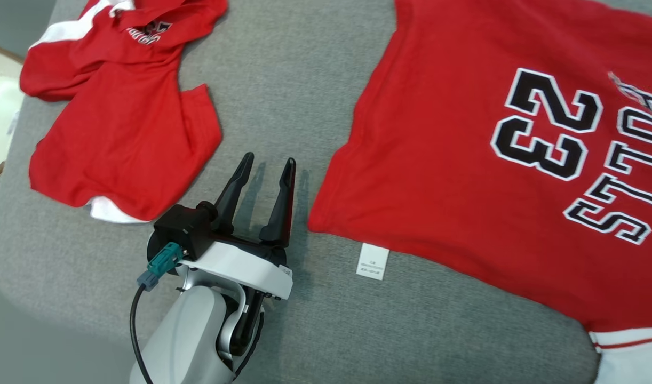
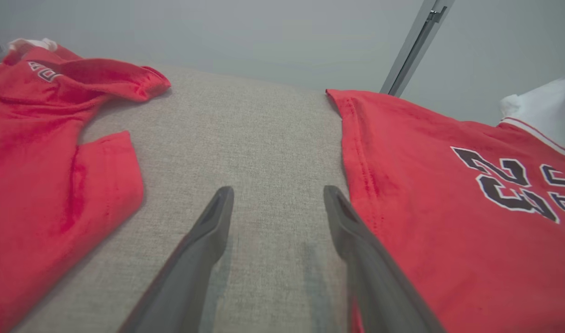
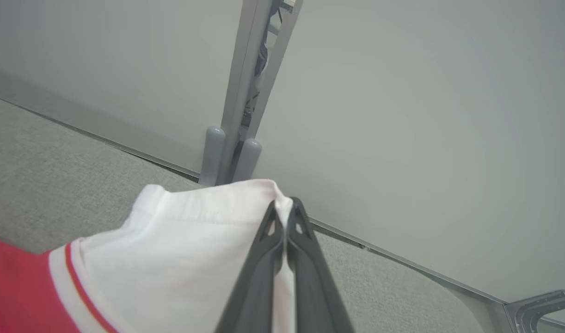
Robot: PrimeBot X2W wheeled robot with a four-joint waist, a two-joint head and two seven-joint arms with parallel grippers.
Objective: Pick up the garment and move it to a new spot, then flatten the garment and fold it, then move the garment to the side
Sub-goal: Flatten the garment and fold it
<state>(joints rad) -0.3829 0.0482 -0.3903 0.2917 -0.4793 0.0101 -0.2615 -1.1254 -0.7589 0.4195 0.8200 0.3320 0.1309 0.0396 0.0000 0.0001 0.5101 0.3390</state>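
My right fingers are pressed together on the white trim of the garment. They pinch a fold of it that bunches up to the tips, with the grey bench below. In the head view the garment lies spread across the right side of the bench, red, with the black 23 and lettering facing up. A small white label pokes out from its near edge. My left fingers stand apart with nothing between them, over bare cloth just beside the garment's corner. My left wrist view shows the garment's stitched edge beside one finger. A second red garment sits crumpled on the bench's left side, near my left fingers.
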